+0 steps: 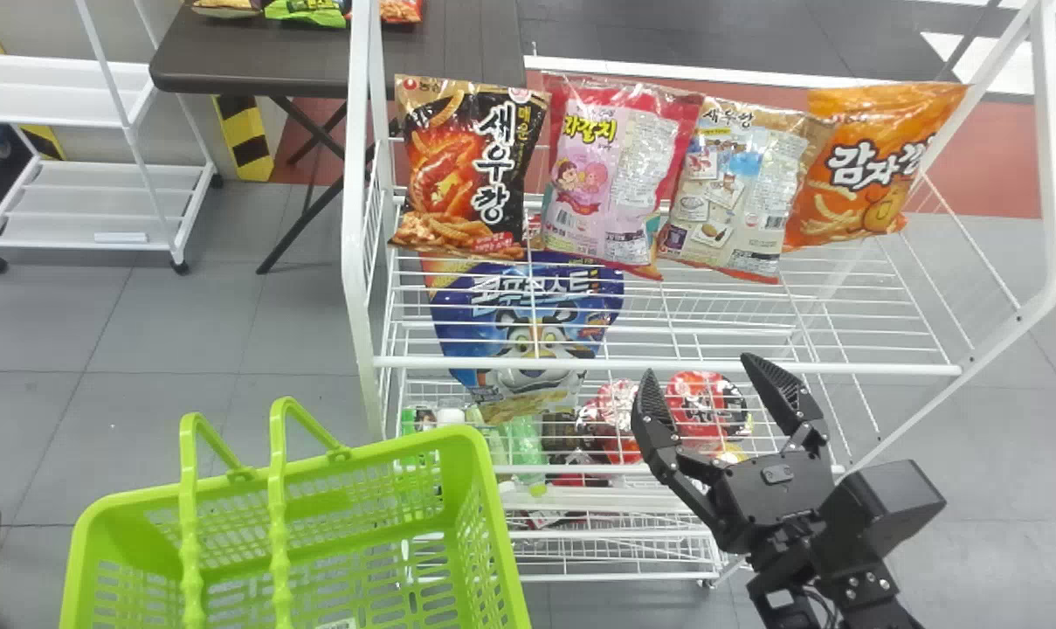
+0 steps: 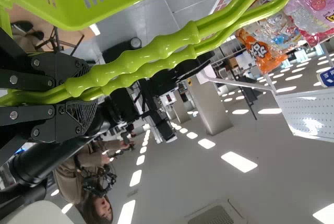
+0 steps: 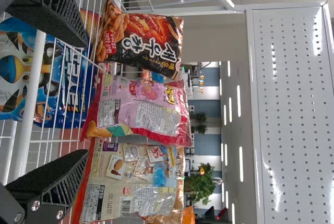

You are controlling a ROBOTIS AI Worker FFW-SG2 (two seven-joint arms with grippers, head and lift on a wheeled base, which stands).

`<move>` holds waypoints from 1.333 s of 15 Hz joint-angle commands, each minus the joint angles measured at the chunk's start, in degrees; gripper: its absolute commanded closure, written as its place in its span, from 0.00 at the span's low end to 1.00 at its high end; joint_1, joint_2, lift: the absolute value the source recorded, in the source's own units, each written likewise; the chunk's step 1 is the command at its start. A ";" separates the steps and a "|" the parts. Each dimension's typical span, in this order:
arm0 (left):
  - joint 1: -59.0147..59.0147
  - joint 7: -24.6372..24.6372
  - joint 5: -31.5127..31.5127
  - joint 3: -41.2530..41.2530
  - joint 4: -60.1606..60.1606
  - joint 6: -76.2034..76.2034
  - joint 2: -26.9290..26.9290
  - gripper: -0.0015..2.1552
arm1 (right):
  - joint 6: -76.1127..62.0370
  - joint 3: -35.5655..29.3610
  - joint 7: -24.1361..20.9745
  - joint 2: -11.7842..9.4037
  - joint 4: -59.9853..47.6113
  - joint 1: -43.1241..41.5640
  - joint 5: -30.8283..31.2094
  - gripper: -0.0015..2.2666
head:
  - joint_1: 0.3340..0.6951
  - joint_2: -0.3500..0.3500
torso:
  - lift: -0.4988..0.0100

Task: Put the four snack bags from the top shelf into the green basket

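Note:
Four snack bags stand in a row on the top wire shelf (image 1: 842, 368): black (image 1: 462, 175), pink (image 1: 606, 179), beige (image 1: 737, 192) and orange (image 1: 868, 170). My right gripper (image 1: 700, 374) is at the shelf's front bar, open with nothing held. In the right wrist view the right gripper (image 3: 86, 97) has its fingers spread in front of the pink bag (image 3: 138, 110), with the black bag (image 3: 141, 44) to one side and the beige bag (image 3: 130, 179) to the other. The green basket (image 1: 484, 524) hangs left of the rack; in the left wrist view my left gripper (image 2: 83, 92) is shut on its handles (image 2: 156, 51).
A blue cereal bag (image 1: 528, 306) sits below the black and pink bags, behind the wire front. Cups and bottles stand lower in the rack. White uprights (image 1: 362, 218) flank the shelf. A dark table (image 1: 257, 52) with more bags is behind, near a white cart (image 1: 108, 188).

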 commanded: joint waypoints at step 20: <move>2.20 -0.57 -1.31 -0.62 -1.67 -0.36 -0.11 1.00 | 14.01 6.94 -1.93 0.14 14.33 -22.94 -1.93 0.04 | 1.00 0.41 | 0.98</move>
